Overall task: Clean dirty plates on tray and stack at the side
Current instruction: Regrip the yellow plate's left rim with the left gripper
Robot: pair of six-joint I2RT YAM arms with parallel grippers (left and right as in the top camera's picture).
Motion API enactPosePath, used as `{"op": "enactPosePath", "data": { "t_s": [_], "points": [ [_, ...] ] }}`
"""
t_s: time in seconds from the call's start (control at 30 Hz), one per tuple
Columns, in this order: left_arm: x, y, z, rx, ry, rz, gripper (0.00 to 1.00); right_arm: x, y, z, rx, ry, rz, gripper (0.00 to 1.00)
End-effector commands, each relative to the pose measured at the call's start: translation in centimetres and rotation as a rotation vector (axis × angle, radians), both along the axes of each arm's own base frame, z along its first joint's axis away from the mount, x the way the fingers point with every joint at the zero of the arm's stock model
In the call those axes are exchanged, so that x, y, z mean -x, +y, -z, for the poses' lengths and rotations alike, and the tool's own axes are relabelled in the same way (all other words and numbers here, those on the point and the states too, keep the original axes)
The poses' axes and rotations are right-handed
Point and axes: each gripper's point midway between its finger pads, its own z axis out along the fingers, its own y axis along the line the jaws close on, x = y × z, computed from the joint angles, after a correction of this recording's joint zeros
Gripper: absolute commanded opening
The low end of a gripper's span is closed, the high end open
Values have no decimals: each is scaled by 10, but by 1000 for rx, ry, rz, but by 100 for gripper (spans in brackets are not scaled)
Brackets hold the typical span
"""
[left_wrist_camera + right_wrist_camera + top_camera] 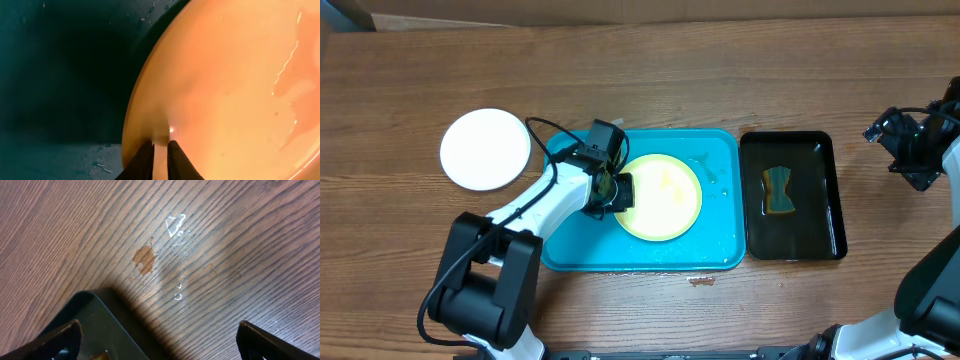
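A pale yellow-green plate lies in the turquoise tray. My left gripper is slightly open at the plate's left rim. In the left wrist view the two dark fingers are slightly apart near the rim of the plate, which looks wet, with the tray floor beside it. A white plate lies on the table left of the tray. A third plate is not in view. My right gripper is open and empty above the table at the far right; its fingers are spread wide.
A narrow black tray right of the turquoise tray holds liquid and a sponge. Its corner shows in the right wrist view. A brown spot and water drops mark the wood.
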Motion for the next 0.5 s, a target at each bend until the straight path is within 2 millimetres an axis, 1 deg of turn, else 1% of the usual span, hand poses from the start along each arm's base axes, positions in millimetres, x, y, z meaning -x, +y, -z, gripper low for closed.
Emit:
{"op": "enactPosePath", "data": {
  "t_s": [0.0,0.1,0.27,0.33,0.37,0.4,0.47],
  "points": [
    [-2,0,0,15,11,-9,15,-4,-1,-1,-6,-10,3,100],
    [-11,-5,-15,34,-5,-5,18,-4,-1,-1,-6,-10,3,100],
    [-30,-10,-54,34,-49,30,26,-4,-1,-1,-6,-10,3,100],
    [-32,-4,-59,0,-51,21,32,-4,-1,-1,-6,-10,3,100],
    [-30,-1,-60,-19,-43,18,40,-4,-1,-1,-6,-10,3,100],
    [-28,5,-58,-51,-34,12,43,-4,-1,-1,-6,-10,3,100],
    [-21,17,-52,-114,-12,2,42,-4,-1,-1,-6,-10,3,100]
  ]
}}
